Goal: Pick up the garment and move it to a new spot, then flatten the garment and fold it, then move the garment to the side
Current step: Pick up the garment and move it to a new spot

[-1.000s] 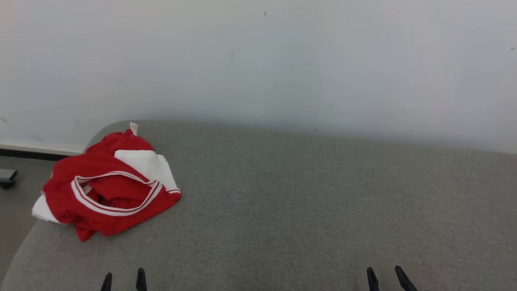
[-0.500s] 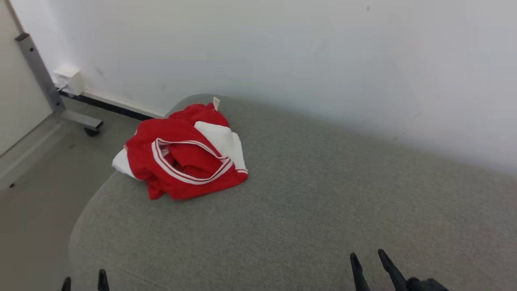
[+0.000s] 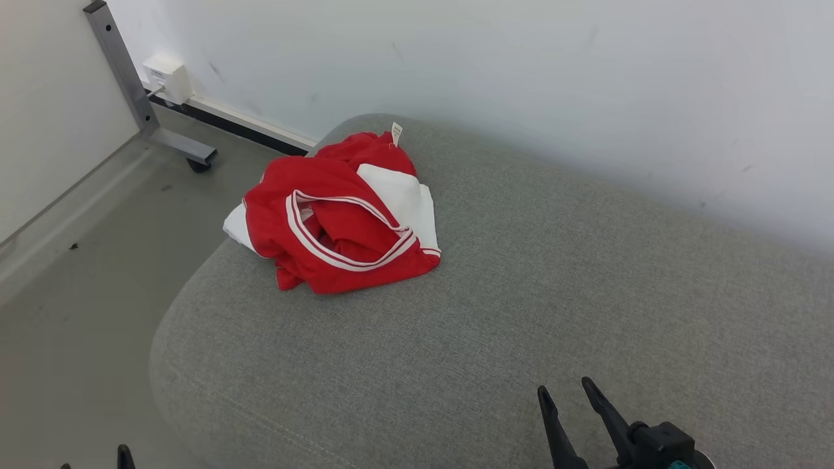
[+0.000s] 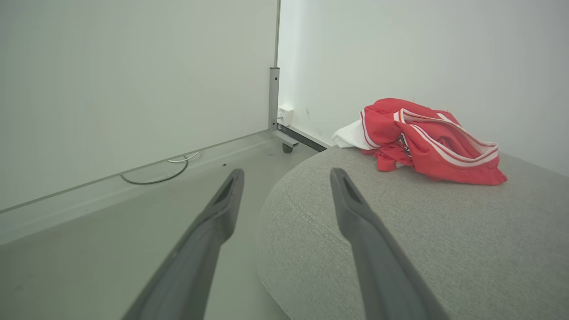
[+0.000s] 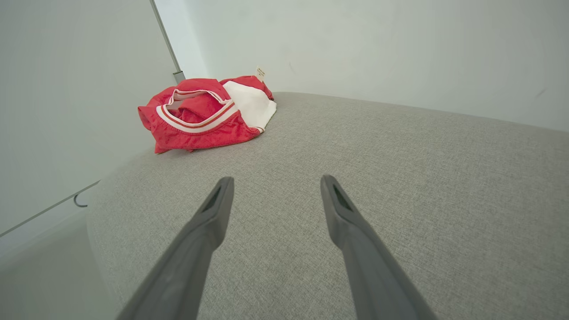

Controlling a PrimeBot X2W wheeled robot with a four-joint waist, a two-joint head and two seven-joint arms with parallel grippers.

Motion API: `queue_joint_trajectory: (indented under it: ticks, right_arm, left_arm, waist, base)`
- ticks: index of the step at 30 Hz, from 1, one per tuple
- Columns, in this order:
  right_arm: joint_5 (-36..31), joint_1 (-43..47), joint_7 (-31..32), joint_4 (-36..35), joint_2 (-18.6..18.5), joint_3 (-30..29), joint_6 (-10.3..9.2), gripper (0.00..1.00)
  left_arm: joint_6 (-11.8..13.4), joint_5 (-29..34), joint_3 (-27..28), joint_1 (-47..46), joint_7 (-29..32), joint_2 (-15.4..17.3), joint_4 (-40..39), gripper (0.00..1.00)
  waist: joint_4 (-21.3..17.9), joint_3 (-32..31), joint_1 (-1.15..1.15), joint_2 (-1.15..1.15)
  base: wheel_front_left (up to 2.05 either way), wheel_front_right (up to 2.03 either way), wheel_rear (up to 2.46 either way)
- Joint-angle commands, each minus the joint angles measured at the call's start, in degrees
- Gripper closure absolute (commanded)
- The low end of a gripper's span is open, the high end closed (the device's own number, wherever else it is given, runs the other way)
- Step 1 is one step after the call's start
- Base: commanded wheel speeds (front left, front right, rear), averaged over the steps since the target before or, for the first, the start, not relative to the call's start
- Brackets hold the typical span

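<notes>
A crumpled red garment [image 3: 339, 221] with white panels and white-striped trim lies at the far left end of the grey cushioned surface [image 3: 554, 293], by its rounded corner. It appears again in the left wrist view [image 4: 426, 140] and the right wrist view [image 5: 206, 116]. My right gripper [image 3: 565, 391] hovers open over the near part of the cushion, well short of the garment, nothing between its fingers [image 5: 213, 213]. My left gripper [image 4: 284, 178] is open and empty, hanging at the cushion's left edge over the floor; one fingertip [image 3: 124, 453] pokes up at the head view's bottom left.
A white wall runs behind the cushion. Left of it is grey floor [image 3: 78, 273] with a metal post on a castor [image 3: 195, 163], a white wall box [image 3: 168, 75] and a loose cable [image 4: 155, 178] along a pale panel.
The head camera has swung left, so the garment now sits nearer the picture's middle and the floor and post show. The right gripper reaches further into view; both stay open.
</notes>
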Motion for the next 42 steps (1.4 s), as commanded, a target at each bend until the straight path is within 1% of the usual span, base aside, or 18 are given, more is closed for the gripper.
queue_joint_trajectory:
  ticks: [1,5,9,10,14,17,19,22,25,27,31,34,36,39,42]
  right_arm:
    - [0.5,-0.1,-0.1,0.1,-0.1,0.0,-0.14,0.0]
    - [0.8,0.4,-0.1,0.0,-0.1,-0.5,-0.14,0.0]
    - [0.9,1.5,-0.1,-0.6,-0.1,-1.6,-0.14,0.0]
    - [0.9,1.5,-0.1,-0.6,-0.1,-1.6,-0.14,0.0]
    - [1.2,2.8,0.0,-1.4,-0.1,-2.8,-0.14,0.0]
    - [1.1,3.5,-0.1,-2.6,-0.1,-3.4,-0.14,0.0]
    - [0.1,3.0,0.0,-3.3,-0.1,-3.2,-0.14,0.0]
    - [-1.1,2.2,-0.1,-4.0,-0.2,-3.4,-0.14,0.0]
    - [-2.5,1.0,-0.1,-4.7,-0.2,-4.0,-0.14,0.0]
    - [-3.4,0.2,0.0,-5.0,-0.2,-4.1,-0.14,0.0]
    - [-4.3,-1.1,0.0,-6.1,-0.2,-4.2,-0.14,0.0]
    - [-4.7,-2.1,0.2,-6.9,-0.2,-3.7,-0.14,0.0]
    - [-5.0,-2.5,0.2,-7.8,-0.2,-4.2,-0.14,0.0]
    - [-5.2,-2.6,0.2,-9.3,-0.1,-4.8,-0.14,0.0]
    - [-4.8,-2.6,0.2,-10.4,-0.1,-5.3,-0.14,0.0]
  left_arm:
    - [0.1,0.2,0.3,0.3,-0.2,0.0,-0.1,0.0]
    - [-0.6,0.8,0.2,-0.9,-0.2,0.0,1.4,0.0]
    - [-2.3,1.6,-0.4,-3.6,-0.2,0.2,4.4,0.0]
    - [-2.3,1.6,-0.4,-3.6,-0.2,0.2,4.4,0.0]
    - [-3.6,1.2,-2.8,-8.6,0.2,2.4,9.1,0.0]
    - [-4.1,-0.3,-5.1,-14.3,3.6,4.8,11.7,0.0]
    - [-4.4,-2.6,-5.6,-17.8,6.2,6.3,12.5,0.0]
    - [-4.6,-10.9,-5.2,-23.7,12.1,6.2,13.4,0.0]
    - [-4.5,-17.8,-7.0,-28.9,17.8,9.9,13.4,0.0]
    - [-4.5,-21.2,-7.4,-31.6,20.5,12.0,13.8,0.0]
    - [-4.5,-25.1,-7.6,-36.5,24.9,15.4,15.7,0.0]
    - [-4.5,-29.0,-6.3,-39.0,28.3,15.9,18.6,0.0]
    - [-4.4,-31.5,-4.9,-40.7,31.2,17.3,20.1,0.0]
    - [-3.6,-34.7,-2.9,-43.1,35.7,19.4,21.0,0.0]
    - [-2.5,-37.1,-1.6,-45.2,40.3,21.5,21.1,0.0]
  waist:
    - [-0.1,-0.1,-0.01,0.0]
    - [-0.3,-0.3,-0.01,0.0]
    - [-0.3,-0.1,-0.01,0.0]
    - [-0.3,-0.1,-0.01,0.0]
    - [-0.1,0.3,-0.01,0.0]
    - [-0.8,1.4,-0.01,0.0]
    - [-2.8,3.3,-0.01,0.0]
    - [-5.9,6.3,-0.01,0.0]
    - [-9.2,9.4,-0.01,0.0]
    - [-11.5,11.6,-0.01,0.0]
    - [-15.6,15.5,-0.01,0.0]
    - [-19.1,18.1,-0.01,0.0]
    - [-21.2,19.7,-0.01,0.0]
    - [-23.9,22.1,-0.01,0.0]
    - [-25.4,24.1,-0.01,0.0]
  base:
    - [0.0,0.0,0.0]
    - [0.0,0.0,0.0]
    - [0.0,0.0,0.0]
    - [0.0,0.0,0.0]
    - [0.0,0.0,0.0]
    - [0.0,0.0,0.0]
    - [0.0,0.0,0.0]
    - [0.0,0.0,0.0]
    - [0.0,0.0,0.0]
    - [0.0,0.0,0.0]
    - [0.0,0.0,0.0]
    - [0.0,0.0,0.0]
    - [0.0,0.0,0.0]
    - [0.0,0.0,0.0]
    - [0.0,0.0,0.0]
